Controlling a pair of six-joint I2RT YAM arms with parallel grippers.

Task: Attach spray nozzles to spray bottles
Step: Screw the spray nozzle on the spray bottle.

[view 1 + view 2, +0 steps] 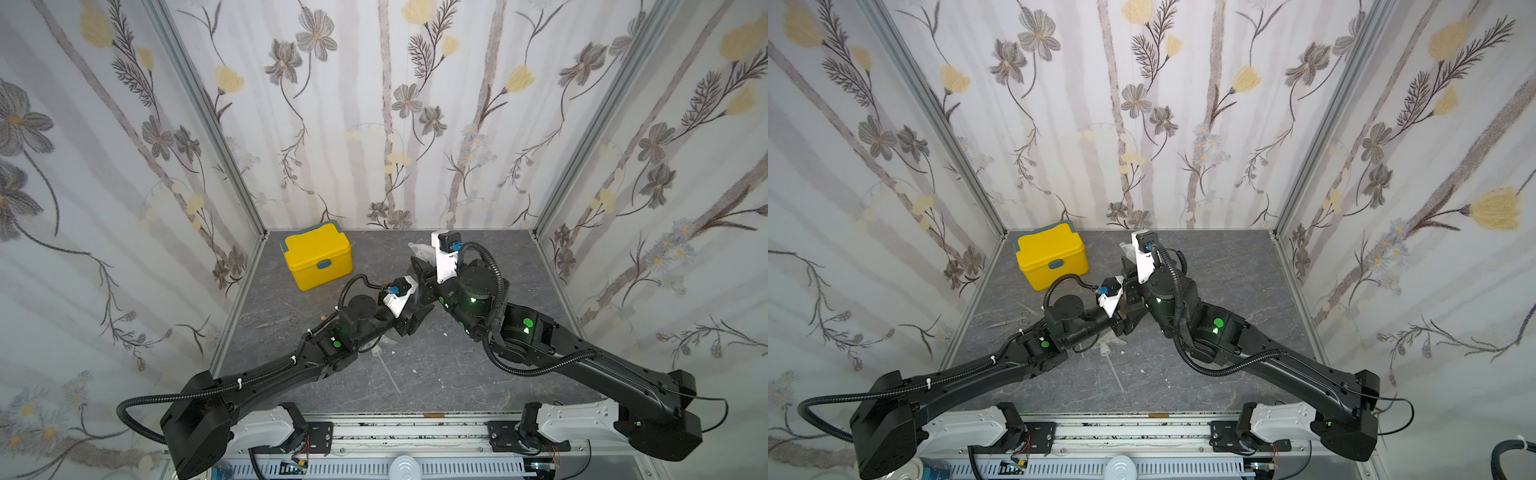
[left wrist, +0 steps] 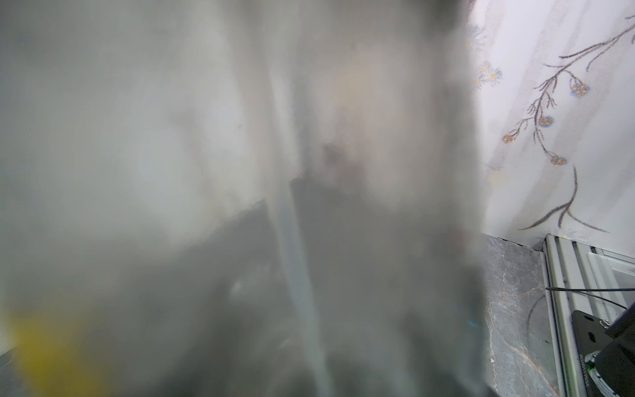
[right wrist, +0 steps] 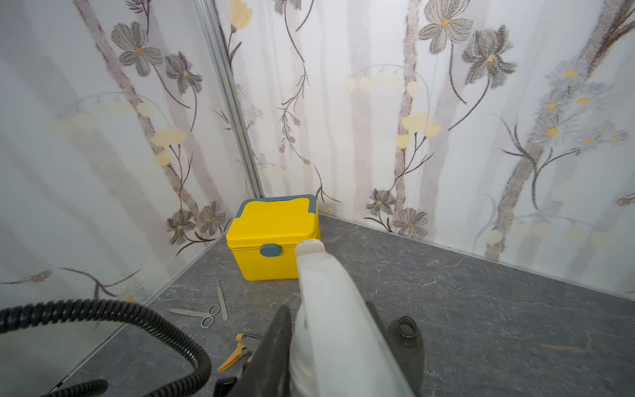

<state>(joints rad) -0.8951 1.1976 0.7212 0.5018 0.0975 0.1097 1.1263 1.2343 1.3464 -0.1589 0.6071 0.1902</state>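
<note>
In the right wrist view my right gripper is shut on a clear-whitish spray nozzle, whose head sticks out past the dark fingers. A smoky grey spray bottle with an open neck is held in my left gripper just beside it. An orange nozzle lies on the table. A translucent grey bottle fills the left wrist view, blurred, with a thin tube inside it; the jaws are hidden behind it. In both top views the left gripper meets the right gripper mid-table. Another clear nozzle lies under the left arm.
A yellow lidded box stands at the back left of the grey table. Small scissors and tweezers lie near the left wall. Flowered walls enclose three sides. A black cable hose loops by the right wrist.
</note>
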